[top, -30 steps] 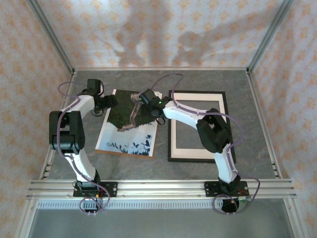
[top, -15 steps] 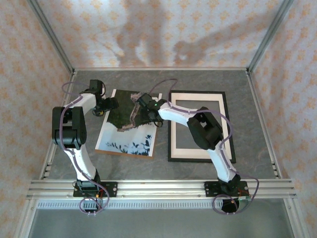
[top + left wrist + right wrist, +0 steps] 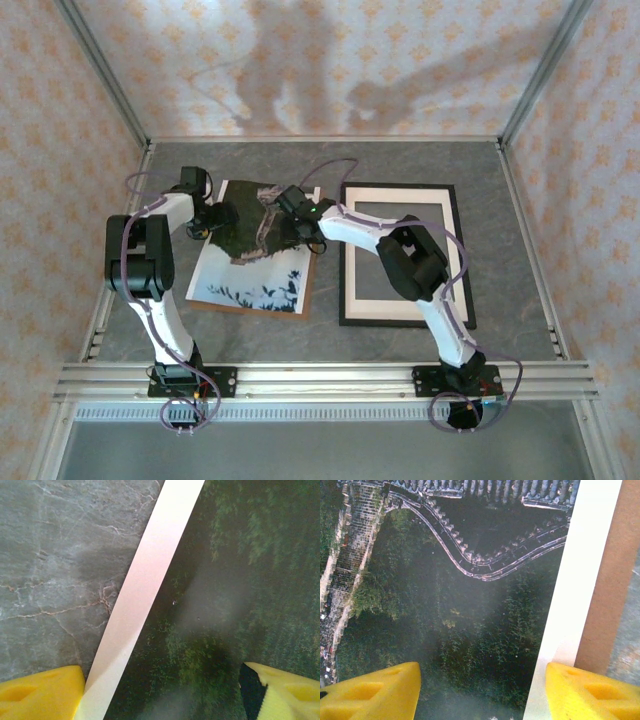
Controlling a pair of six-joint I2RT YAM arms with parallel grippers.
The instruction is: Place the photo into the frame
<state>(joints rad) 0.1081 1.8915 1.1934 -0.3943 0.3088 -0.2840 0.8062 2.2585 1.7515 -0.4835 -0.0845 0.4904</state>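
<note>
The photo point(image 3: 255, 275), a green hill with a winding wall and a white border, lies on the table left of centre. The frame point(image 3: 405, 321), thin and black, lies to its right. My left gripper point(image 3: 218, 217) is low over the photo's upper left edge. Its yellow fingers point(image 3: 40, 692) stand wide open, one over the table, the other over the green print point(image 3: 225, 580). My right gripper point(image 3: 290, 208) is open over the photo's upper right part point(image 3: 470, 630). One of its fingertips point(image 3: 590, 692) is at the white border.
A brown backing board point(image 3: 607, 580) lies under the photo and sticks out along its right and near edges. A cream mat point(image 3: 400, 195) sits inside the frame. Grey marbled table point(image 3: 60, 555) surrounds them, enclosed by papered walls and aluminium rails.
My right gripper has shifted slightly left and toward me over the photo, and its jaws have narrowed. The left gripper has edged onto the photo's left border. Photo and board have shifted slightly left.
</note>
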